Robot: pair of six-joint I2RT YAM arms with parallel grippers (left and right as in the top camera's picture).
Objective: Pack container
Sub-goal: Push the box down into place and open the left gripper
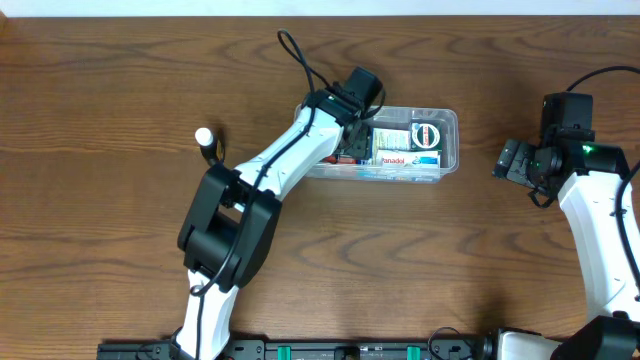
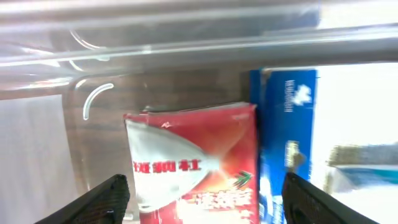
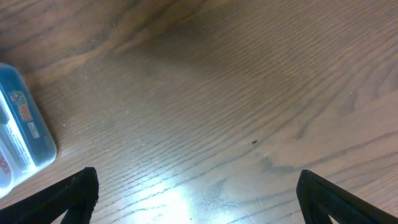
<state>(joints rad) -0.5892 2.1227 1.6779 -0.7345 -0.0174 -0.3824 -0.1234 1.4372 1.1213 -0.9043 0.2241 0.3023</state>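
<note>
The container [image 1: 450, 140], a clear plastic tub, lies at the table's middle back with several small boxes packed inside. My left gripper [image 1: 352, 138] reaches down into its left end. In the left wrist view that gripper [image 2: 205, 183] is open, and a red carton [image 2: 193, 162] stands between its fingers with a gap showing on each side. A blue box [image 2: 283, 124] stands against the carton's right, with a white box beyond. My right gripper [image 1: 510, 160] is open over bare wood right of the container [image 3: 25, 124]; nothing lies between its fingers [image 3: 198, 180].
A small white round object [image 1: 204, 137] on a dark stub stands left of the container, beside my left arm. White and green boxes [image 1: 420, 140] fill the container's right half.
</note>
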